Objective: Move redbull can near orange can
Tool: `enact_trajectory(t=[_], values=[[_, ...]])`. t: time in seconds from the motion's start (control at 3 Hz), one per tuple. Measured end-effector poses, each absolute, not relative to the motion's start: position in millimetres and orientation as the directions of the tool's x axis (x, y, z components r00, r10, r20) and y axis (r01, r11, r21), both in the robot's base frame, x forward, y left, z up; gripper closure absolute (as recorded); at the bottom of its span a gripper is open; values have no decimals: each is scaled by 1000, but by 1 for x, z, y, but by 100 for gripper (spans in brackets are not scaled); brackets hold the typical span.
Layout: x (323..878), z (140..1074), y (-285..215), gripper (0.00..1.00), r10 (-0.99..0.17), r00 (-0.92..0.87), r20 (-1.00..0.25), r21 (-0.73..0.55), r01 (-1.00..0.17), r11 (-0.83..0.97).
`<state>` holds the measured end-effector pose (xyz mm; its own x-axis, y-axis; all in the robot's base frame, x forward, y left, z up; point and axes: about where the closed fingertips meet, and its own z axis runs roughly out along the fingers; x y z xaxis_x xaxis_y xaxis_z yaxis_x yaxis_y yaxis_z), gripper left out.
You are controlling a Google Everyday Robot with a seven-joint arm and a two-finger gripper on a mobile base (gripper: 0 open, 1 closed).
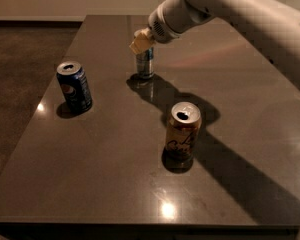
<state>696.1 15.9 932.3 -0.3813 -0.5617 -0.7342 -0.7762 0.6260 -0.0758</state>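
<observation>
The redbull can, slim and silver with blue panels, stands upright at the far middle of the dark table. My gripper comes down from the upper right, and its cream fingers are closed around the can's top. The can's base touches the table. The orange can, orange-gold with dark script and an open silver top, stands upright nearer the front, to the right of and well apart from the redbull can.
A wider dark blue can with a round logo stands at the table's left side. My white arm crosses the upper right of the view. The table's left edge drops to a brown floor.
</observation>
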Motion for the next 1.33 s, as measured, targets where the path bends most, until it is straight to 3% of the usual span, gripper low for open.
enact_trajectory(t=[0.33,1.33], values=[[677,940,7,100,-566,-348,-748,-48,-822,568],[607,954,-42,100,-608,-310,-731,-37,-871,489]])
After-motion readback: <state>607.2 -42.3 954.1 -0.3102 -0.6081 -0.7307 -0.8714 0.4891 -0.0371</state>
